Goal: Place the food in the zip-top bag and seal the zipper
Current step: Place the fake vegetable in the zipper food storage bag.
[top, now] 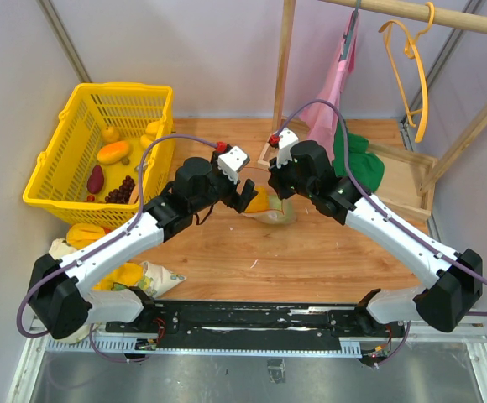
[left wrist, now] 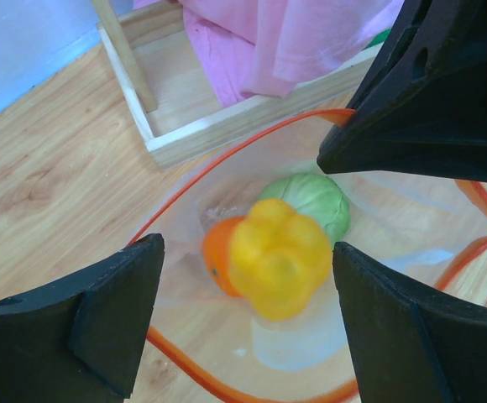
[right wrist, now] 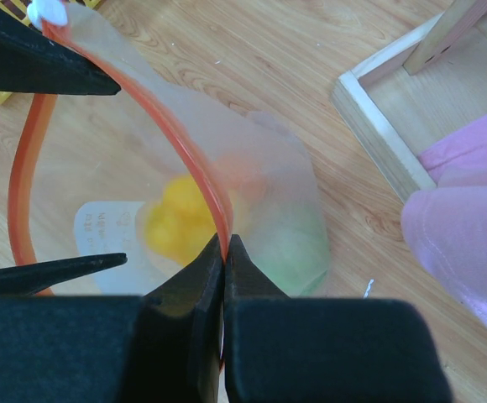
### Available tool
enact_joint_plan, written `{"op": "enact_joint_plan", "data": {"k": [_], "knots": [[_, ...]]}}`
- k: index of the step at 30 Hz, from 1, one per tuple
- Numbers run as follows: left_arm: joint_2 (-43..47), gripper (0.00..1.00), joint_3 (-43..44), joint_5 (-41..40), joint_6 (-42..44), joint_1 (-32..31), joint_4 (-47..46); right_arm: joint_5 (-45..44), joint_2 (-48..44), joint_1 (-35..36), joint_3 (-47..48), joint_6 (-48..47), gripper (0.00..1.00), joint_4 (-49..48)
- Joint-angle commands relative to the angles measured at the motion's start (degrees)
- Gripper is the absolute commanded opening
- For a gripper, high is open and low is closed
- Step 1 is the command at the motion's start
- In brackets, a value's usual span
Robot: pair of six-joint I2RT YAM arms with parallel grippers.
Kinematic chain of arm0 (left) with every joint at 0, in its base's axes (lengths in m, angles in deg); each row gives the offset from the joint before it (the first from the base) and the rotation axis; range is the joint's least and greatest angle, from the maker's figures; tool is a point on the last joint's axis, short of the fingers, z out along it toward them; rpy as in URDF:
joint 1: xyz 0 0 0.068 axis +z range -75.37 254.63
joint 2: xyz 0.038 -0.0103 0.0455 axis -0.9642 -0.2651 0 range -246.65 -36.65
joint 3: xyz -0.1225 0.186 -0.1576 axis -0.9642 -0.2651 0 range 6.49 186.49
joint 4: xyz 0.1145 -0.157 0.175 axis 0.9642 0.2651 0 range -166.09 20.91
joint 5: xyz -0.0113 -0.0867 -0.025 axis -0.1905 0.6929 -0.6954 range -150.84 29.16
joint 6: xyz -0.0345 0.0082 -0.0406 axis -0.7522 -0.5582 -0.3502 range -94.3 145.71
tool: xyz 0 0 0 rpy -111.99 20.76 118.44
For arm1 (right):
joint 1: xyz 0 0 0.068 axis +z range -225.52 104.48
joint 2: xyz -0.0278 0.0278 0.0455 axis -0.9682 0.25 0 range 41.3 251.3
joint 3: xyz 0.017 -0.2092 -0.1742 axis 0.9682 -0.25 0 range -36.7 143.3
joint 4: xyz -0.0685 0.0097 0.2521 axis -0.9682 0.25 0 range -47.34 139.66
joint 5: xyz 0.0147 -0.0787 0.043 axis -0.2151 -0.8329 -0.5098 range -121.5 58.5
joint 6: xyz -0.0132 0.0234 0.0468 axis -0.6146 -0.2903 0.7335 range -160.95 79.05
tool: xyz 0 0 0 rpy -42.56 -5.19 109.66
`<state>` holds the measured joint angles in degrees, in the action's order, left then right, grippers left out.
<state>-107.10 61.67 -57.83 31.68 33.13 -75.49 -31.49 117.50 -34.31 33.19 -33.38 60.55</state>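
Left wrist view: the left pincer [left wrist: 243, 285] is hovering over the mouth of the zip-top bag [left wrist: 185, 336], its jaws standing wide apart and gripping nothing.
Food below it: a yellow toy [left wrist: 279, 256] is showing directly under the gap between the jaws, inside the bag and against an orange toy [left wrist: 217, 256]. A green toy [left wrist: 315, 201] is sitting just beyond them. The yellow one is blurred, so I cannot tell whether it is dropping or resting.
Right pincer [right wrist: 224, 252]: it is pinching together on the zipper [right wrist: 176, 143], holding the rim up so the mouth is gaping.
Step in hand: loading, by my reading; sealing is not yet begun.
Next move: the left pincer is likely needing to rise clear of the rim, then head for more food, while the right one is holding the mouth open.
Remaining food [top: 113, 152]: it is lying in the yellow basket [top: 54, 164], well to the left of the left pincer.
Around: a wooden tray [left wrist: 218, 126] carrying pink cloth [left wrist: 285, 42] is standing just beyond the bag, and snack packets [top: 155, 275] are lying on the bench [top: 311, 252] behind the left pincer, near its arm's base.
In the way: the floppy zipper loop is curving close around the left jaws and may be snagging them on the way out.
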Motion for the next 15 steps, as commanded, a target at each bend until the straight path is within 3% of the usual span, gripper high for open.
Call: {"op": "enact_joint_plan", "data": {"k": [1, 15], "knots": [[0.14, 0.86, 2.04, -0.64, -0.33, -0.52, -0.28, 0.69, -0.2, -0.17, 1.08, 0.78, 0.01, -0.39], [7.4, 0.84, 4.16, 0.96, -11.6, -0.54, 6.48, 0.35, -0.25, -0.17, 1.09, 0.78, 0.01, -0.48]]}}
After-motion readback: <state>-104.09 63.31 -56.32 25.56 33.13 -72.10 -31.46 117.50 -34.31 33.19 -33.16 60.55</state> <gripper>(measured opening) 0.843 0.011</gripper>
